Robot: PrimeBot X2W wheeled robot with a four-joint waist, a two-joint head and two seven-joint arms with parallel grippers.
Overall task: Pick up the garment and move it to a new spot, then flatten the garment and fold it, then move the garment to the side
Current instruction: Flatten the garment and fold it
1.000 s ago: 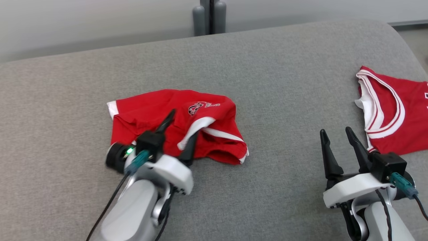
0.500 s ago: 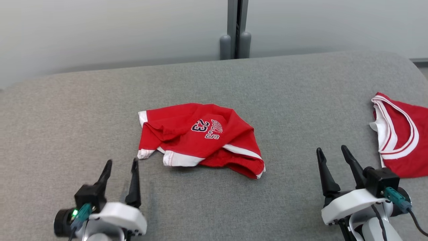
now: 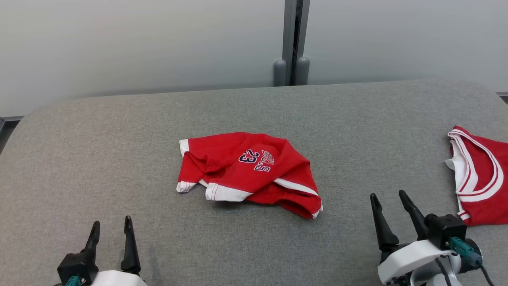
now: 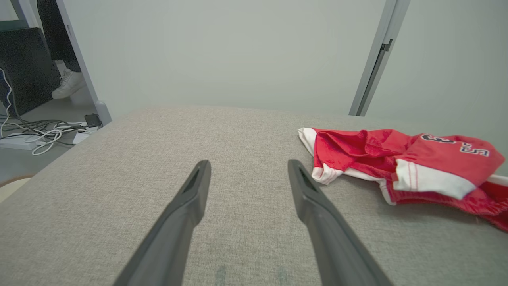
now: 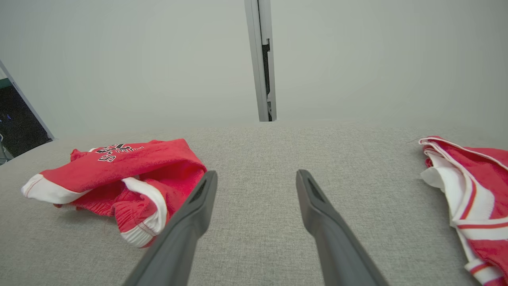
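The garment (image 3: 250, 171), a pair of red shorts with white trim and the number 23, lies crumpled and loosely bunched in the middle of the grey padded table (image 3: 119, 159). It also shows at the right of the left wrist view as the garment (image 4: 416, 171) and at the left of the right wrist view as the garment (image 5: 119, 174). My left gripper (image 3: 112, 222) stands open at the lower left, well short of the shorts, nothing between its fingers (image 4: 248, 163). My right gripper (image 3: 387, 194) is open too, to the lower right of the shorts, empty (image 5: 257, 172).
A second red garment, a jersey (image 3: 480, 178) with white striped trim, lies at the table's right edge, just right of my right gripper (image 5: 472, 190). A grey post (image 3: 291, 39) stands behind the table. Cables (image 4: 39, 135) and a person's shoe (image 4: 69, 83) are on the floor past the left end.
My left gripper has pulled back from the shorts toward the lower left, leaving them lying with the number side up. The head camera has shifted, showing more of the wall behind the table.
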